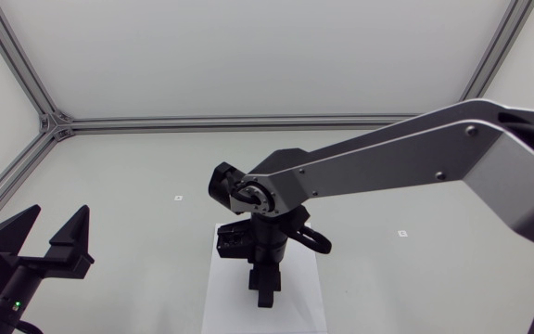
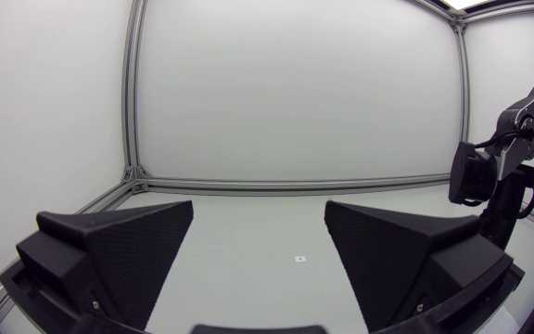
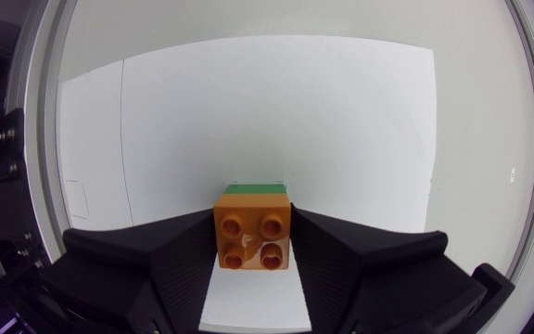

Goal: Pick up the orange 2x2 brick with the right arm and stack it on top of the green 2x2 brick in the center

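Right tool (image 1: 265,295) pinches the orange brick (image 3: 253,229) on two sides, over the green brick (image 3: 258,188) at surface (image 1: 387,186) centre so they mate aligned (seated or not, can't tell); left tool (image 1: 56,223) parked wide open, empty.

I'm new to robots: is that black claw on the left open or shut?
Open: the left gripper has its fingers wide apart, with nothing between them.

Open table (image 1: 146,209) between left arm (image 1: 7,278) and right arm (image 1: 387,158)
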`<control>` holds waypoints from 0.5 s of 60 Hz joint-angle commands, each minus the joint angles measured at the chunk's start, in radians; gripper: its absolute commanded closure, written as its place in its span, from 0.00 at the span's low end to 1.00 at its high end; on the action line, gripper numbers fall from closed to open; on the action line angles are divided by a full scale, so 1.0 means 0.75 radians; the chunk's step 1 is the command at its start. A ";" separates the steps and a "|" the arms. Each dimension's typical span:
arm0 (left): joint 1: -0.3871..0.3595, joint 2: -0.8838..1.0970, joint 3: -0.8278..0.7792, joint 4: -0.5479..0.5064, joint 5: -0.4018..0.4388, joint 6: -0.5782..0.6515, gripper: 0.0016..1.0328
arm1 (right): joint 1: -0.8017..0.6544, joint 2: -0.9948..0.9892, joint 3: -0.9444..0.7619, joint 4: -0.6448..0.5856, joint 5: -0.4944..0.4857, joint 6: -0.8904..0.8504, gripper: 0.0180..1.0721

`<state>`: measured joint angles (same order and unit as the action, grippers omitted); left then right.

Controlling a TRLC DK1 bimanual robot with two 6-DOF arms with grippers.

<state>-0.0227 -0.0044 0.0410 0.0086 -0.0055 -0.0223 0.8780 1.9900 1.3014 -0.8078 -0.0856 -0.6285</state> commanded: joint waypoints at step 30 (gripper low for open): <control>0.004 -0.011 -0.055 -0.020 0.005 0.017 0.04 | -0.001 -0.064 -0.015 -0.011 -0.006 0.018 0.05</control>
<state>-0.0227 -0.0044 0.0410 0.0086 -0.0055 -0.0219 0.8780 1.9781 1.3006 -0.8082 -0.0856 -0.6285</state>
